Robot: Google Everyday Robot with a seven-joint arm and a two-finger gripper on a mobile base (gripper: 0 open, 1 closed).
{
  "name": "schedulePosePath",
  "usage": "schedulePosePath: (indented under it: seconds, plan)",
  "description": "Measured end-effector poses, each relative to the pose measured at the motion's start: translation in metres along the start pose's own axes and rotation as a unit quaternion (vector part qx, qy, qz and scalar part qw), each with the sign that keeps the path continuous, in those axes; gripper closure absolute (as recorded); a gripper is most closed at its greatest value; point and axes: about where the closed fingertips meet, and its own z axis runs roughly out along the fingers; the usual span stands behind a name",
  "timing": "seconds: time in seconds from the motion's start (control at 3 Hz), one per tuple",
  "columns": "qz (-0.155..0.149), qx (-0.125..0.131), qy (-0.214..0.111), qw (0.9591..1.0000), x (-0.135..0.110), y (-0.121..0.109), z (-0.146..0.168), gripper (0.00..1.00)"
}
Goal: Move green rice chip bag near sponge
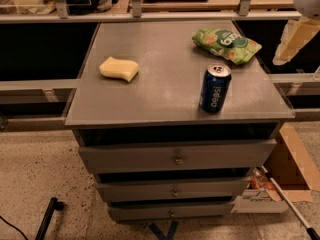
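On the far right of the cabinet top, green rice chip bag is lying flat, well apart from sponge at left. Risk: Pepsi can is standing near the bag-to-sponge path, so a low sweep is risking a tip-over. Robot's gripper is hanging off the right edge beside the bag, partly cropped. Released, not clenched.

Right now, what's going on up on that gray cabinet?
The robot's gripper hangs off the right side of the gray drawer cabinet, touching nothing. The crinkly light-green rice chip bag lies at the back right corner. The pale yellow wavy sponge lies far left. A blue soda can stands upright before the bag.
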Motion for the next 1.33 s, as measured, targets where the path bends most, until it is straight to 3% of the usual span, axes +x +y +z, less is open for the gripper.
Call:
schedulePosePath:
  seconds: [0.67, 1.33]
  plan:
    - [-0.002, 0.013, 0.016, 0.9998, -0.003, -0.003, 0.005, 0.00]
    - [0.006, 0.092, 0.020, 0.9956, 0.024, -0.037, 0.053, 0.00]
